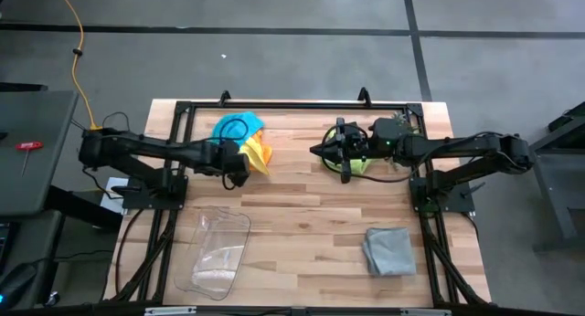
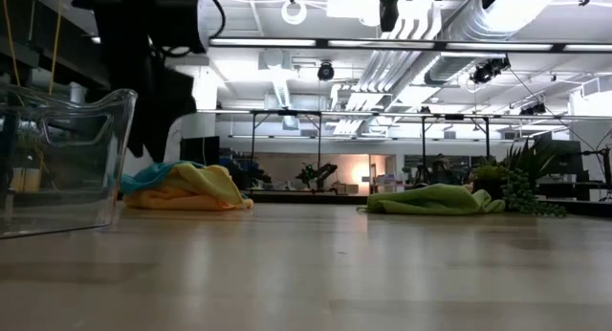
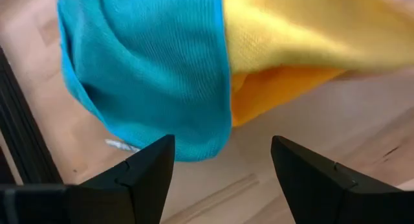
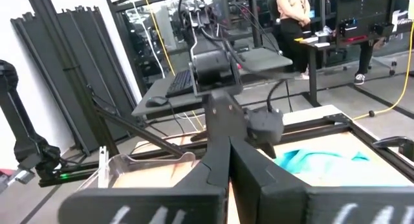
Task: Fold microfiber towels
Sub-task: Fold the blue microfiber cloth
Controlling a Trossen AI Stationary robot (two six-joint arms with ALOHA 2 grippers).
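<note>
A pile of teal, yellow and orange towels (image 1: 245, 138) lies at the far left of the table. It also shows in the low view (image 2: 186, 187) and fills the left wrist view (image 3: 162, 68). My left gripper (image 1: 236, 170) (image 3: 223, 146) is open just beside the pile, its fingers clear of the cloth. The lime green towel (image 1: 361, 163) (image 2: 435, 199) lies crumpled at the far right. My right gripper (image 1: 331, 152) (image 4: 228, 153) is shut and empty, raised above that towel. The grey towel (image 1: 388, 252) lies folded at the near right.
A clear plastic tray (image 1: 219, 252) (image 2: 57, 159) stands at the near left. A small spiky green plant (image 2: 521, 192) sits at the far right by the frame. Bare wood lies in the table's middle. A person stands in the room beyond (image 4: 291, 10).
</note>
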